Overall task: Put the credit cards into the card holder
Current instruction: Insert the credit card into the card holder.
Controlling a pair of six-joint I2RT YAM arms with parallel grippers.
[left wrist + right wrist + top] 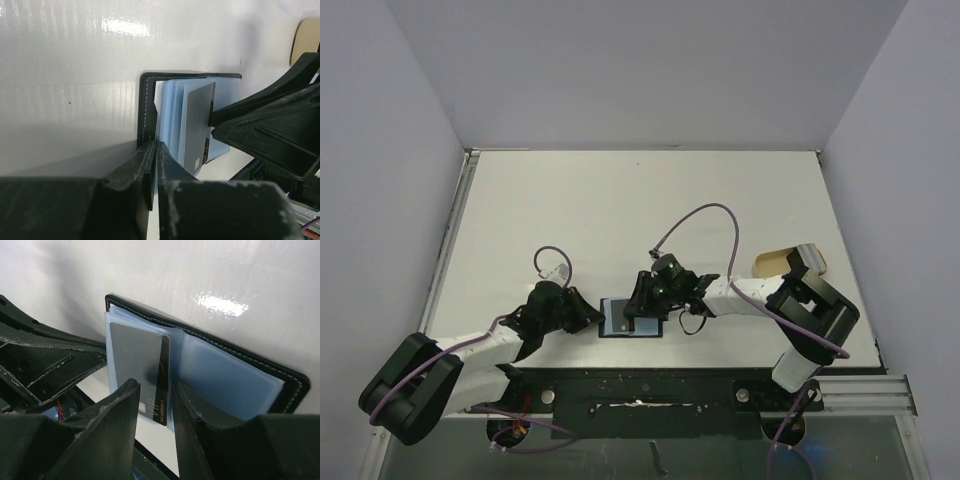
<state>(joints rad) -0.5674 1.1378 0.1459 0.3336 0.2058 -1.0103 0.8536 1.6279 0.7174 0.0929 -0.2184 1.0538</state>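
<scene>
The black card holder (620, 324) lies open near the table's front edge, its grey-blue sleeves fanned up (170, 107) (225, 380). My left gripper (592, 318) (156, 146) is shut on the holder's black left cover edge. A grey credit card (196, 125) (135, 355) with a black stripe stands partly inside a sleeve. My right gripper (642, 308) (154, 387) hovers over the holder with its jaws apart on either side of the card's near end. One fingertip (216, 122) touches the card's edge. No other cards show.
A tan shallow tray (790, 262) (305, 37) sits at the right behind the right arm. The black mounting rail (650, 385) runs just in front of the holder. White walls enclose the table on three sides.
</scene>
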